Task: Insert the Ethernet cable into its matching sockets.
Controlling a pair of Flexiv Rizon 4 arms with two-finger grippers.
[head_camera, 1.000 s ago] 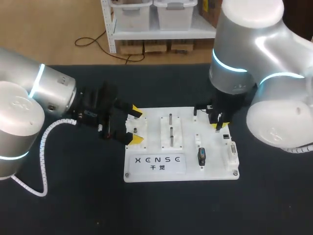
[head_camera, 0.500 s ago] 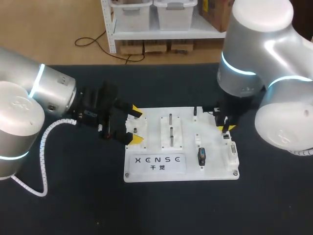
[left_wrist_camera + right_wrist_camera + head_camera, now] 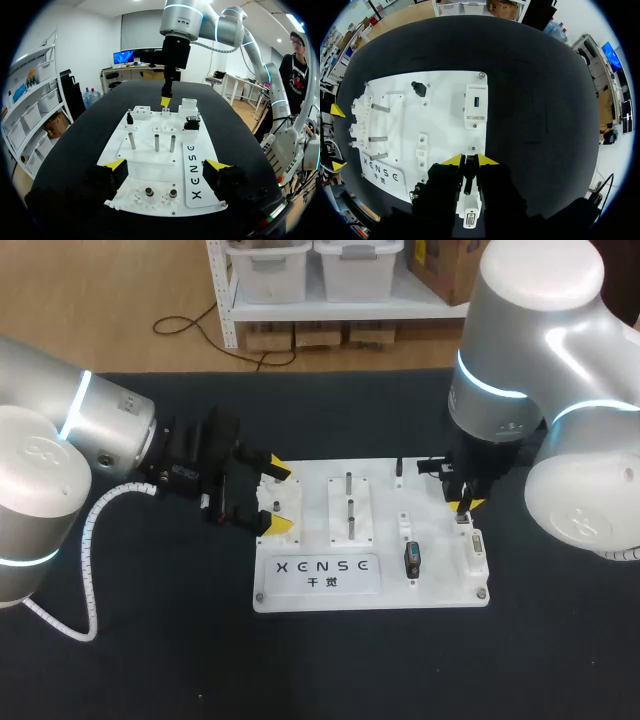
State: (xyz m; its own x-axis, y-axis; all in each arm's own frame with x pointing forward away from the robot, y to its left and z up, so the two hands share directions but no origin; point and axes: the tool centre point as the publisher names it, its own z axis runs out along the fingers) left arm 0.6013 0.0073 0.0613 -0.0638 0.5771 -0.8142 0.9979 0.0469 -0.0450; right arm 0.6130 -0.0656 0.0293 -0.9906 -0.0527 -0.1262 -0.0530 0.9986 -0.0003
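Observation:
A white practice board lies mid-table, also seen in the right wrist view. My right gripper hangs over the board's right side, shut on a thin black Ethernet cable plug held between its yellow tips. Directly under it stands a white socket block, shown in the head view too. My left gripper is open at the board's left edge, its fingers either side of the white gear block; the left wrist view shows its tips spread wide.
On the board stand metal pegs, a small black plug, a black connector, a white block with a blue port and a label plate. Dark table surrounds the board.
My right arm has shifted to the right and slightly nearer, carrying the black plug over the board's right-hand socket block. The left arm has stayed where it was.

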